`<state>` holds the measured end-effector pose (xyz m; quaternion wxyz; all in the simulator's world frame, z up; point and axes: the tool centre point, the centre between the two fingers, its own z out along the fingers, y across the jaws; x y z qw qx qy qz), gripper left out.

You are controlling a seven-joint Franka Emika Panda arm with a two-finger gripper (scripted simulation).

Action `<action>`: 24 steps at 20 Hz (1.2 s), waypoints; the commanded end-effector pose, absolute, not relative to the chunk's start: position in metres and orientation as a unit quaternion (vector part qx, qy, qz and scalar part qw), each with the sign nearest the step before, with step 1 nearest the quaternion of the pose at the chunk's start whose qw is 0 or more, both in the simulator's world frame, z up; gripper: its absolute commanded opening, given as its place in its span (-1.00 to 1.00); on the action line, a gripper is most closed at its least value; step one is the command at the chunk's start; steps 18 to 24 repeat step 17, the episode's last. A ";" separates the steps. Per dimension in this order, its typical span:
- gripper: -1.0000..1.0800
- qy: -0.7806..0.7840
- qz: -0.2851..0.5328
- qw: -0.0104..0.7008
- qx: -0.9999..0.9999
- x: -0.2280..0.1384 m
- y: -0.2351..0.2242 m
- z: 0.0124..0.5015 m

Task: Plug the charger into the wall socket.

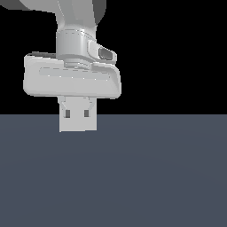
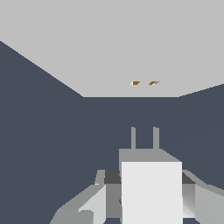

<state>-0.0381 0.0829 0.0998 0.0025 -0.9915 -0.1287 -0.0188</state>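
I have the charger point(image 2: 151, 192) pinched in the gripper point(image 2: 148, 201), prongs point(image 2: 144, 138) aimed at the wall socket point(image 2: 144, 82) ahead but well apart, so approach and insertion remain.

The small off-white rectangular charger block point(image 2: 151, 192) looks like smooth, matt plastic with flat, unmarked faces. Its two thin grey prongs point(image 2: 133, 138) have a dull metallic look. The pale grey pincer point(image 1: 78, 116) has a smooth plastic-like shell with a soft sheen along its rounded edges. The flat white wall socket panel point(image 2: 112, 43) appears plain and matt; its two slots show brassy insides. The dark slate-blue table point(image 1: 155, 177) is uniformly matt and smooth.
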 end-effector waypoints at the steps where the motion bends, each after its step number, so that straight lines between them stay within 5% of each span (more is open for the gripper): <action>1: -1.00 -0.129 -0.019 0.002 -0.991 -0.032 0.084 0.100; 24: -1.00 -0.129 -0.019 0.002 -0.991 0.005 0.094 0.100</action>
